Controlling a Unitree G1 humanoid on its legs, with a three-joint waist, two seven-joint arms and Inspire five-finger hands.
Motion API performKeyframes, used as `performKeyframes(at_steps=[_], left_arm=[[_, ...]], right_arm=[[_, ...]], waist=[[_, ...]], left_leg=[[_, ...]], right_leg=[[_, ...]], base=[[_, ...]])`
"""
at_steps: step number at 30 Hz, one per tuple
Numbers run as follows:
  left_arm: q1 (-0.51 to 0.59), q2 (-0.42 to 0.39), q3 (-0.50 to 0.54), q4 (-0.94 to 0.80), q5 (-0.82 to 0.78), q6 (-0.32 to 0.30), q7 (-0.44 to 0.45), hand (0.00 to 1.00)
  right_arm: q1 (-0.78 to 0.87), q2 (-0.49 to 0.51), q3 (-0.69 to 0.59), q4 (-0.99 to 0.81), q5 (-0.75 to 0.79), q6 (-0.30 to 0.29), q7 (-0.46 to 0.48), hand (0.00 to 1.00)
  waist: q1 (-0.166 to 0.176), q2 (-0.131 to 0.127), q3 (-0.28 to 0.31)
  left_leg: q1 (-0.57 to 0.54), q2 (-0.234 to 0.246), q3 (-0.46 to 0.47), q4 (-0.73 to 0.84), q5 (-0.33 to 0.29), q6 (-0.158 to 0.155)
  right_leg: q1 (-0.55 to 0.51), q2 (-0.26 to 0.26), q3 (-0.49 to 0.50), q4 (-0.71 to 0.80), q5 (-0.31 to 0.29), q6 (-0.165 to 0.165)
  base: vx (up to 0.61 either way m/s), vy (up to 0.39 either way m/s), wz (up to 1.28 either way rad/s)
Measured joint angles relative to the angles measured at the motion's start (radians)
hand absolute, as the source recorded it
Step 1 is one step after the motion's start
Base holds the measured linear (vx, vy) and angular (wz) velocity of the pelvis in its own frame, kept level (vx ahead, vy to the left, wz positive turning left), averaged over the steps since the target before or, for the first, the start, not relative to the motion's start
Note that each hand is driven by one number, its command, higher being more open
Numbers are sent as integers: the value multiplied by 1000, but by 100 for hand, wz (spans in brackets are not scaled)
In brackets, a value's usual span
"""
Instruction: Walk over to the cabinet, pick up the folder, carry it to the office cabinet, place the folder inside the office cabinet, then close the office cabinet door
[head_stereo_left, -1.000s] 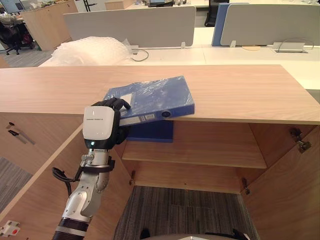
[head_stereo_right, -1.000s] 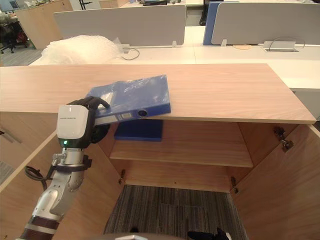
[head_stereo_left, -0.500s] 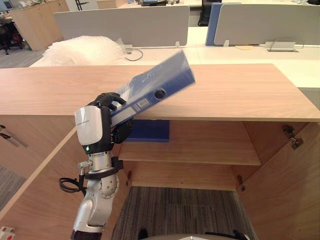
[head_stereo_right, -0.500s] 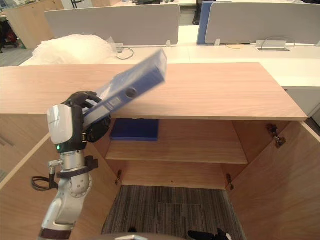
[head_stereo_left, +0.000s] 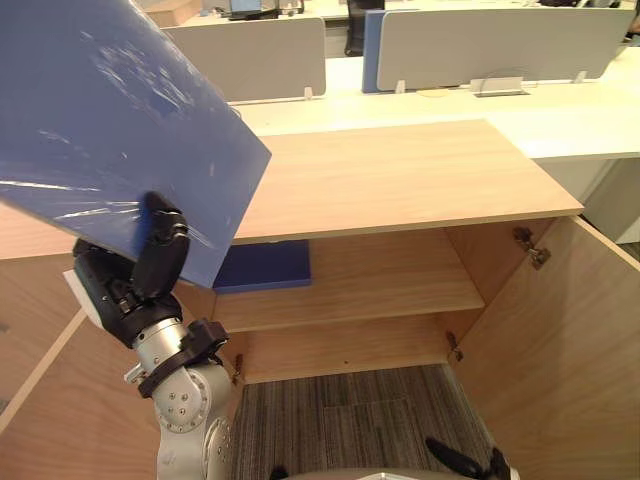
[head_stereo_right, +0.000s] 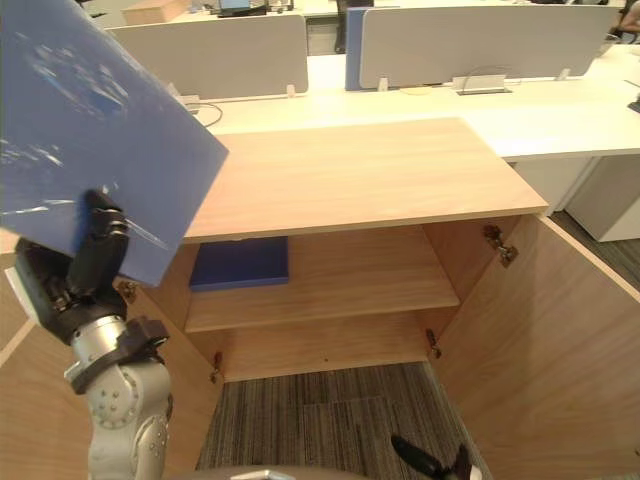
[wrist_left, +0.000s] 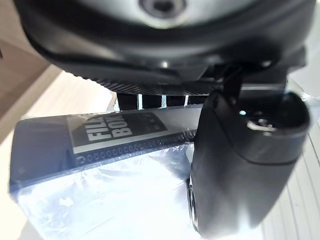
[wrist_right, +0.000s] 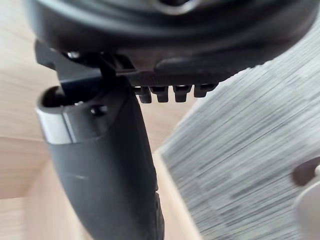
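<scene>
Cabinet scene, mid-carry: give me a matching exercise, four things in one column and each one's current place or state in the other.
Things:
1. held folder
2. second blue folder
3. left hand
4. right cabinet door

States:
A. swung open
B. lying flat on the shelf
C. up in the air, tilted
D. fingers curled round a folder's lower edge

Pairs: 1-C, 2-B, 3-D, 4-A
</scene>
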Motion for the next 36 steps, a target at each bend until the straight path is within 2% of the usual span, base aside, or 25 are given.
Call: performKeyframes(at_steps=[4, 5, 8, 10, 15, 17, 21, 23, 28, 32, 36], left_arm=[[11, -7, -6, -14, -54, -29, -67, 0], [11, -7, -9, -14, -57, -29, -92, 0], [11, -3, -13, -13, -77, -28, -149, 0], [10, 12, -19, -10, -95, -27, -199, 0], [-59, 110, -59, 51, -103, -11, -347, 0], [-87, 132, -69, 79, -83, -6, -400, 0], [-101, 166, -85, 100, -30, 3, -439, 0], [-101, 184, -85, 119, 21, 3, -453, 0], [-100, 216, -100, 151, 48, 4, -482, 0], [-100, 248, -116, 154, 44, 5, -500, 0], [-101, 269, -145, 154, 42, 5, -515, 0]], right_arm=[[19, 24, 25, -356, 27, -18, -18, 100], [10, 24, 18, -482, 20, -39, -35, 100], [-49, 15, -42, -699, -54, -60, -66, 100], [-119, 3, -97, -785, -129, -86, -91, 100], [-316, -78, -143, -908, -135, -145, -114, 100], [-361, -111, -133, -918, -120, -171, -87, 100], [-398, -182, -125, -919, -5, -187, -26, 100], [-430, -255, -122, -906, 125, -201, 33, 100], [-504, -359, -71, -847, 370, -239, 162, 100], [-542, -433, 16, -777, 553, -239, 272, 100], [-574, -489, 91, -719, 664, -228, 335, 100]], waist=[[-7, 25, -15], [-8, 28, -17], [-7, 28, -17], [-8, 27, -16], [-7, 26, -16], [-7, 30, -19], [-6, 35, -22], [-5, 40, -25], [-5, 45, -30], [-3, 45, -30], [0, 44, -31]], left_leg=[[-1, 1, 25, 0, -4, -5], [-1, 0, 27, 0, -4, -5], [-1, 1, 28, 1, -4, -5], [1, 1, 30, 1, -4, -5], [13, 1, 36, 1, -5, -7], [13, 1, 36, 1, -5, -7], [13, 0, 35, 1, -5, -6], [13, 0, 35, 1, -5, -6], [15, 0, 34, 1, -4, -5], [15, 0, 33, 0, -3, -3], [15, -2, 26, 0, -1, -1]], right_leg=[[-16, 0, 26, 2, 5, 7], [-18, -1, 28, 3, 5, 8], [-19, 0, 30, 5, 5, 8], [-19, 0, 33, 5, 6, 9], [-8, 0, 40, 5, 7, 11], [-8, 0, 41, 5, 8, 13], [-7, -1, 40, 5, 9, 15], [-6, -1, 40, 5, 10, 17], [-4, -1, 40, 5, 12, 19], [-3, -1, 39, 5, 13, 21], [2, -2, 33, 3, 14, 22]], base=[[-33, 9, -19], [0, 0, 0], [0, 0, 0], [-4, -3, -4], [-4, -1, -3], [0, 0, 0], [0, 0, 0], [0, 0, 0], [0, 0, 0], [0, 0, 0], [-5, -2, 5]])
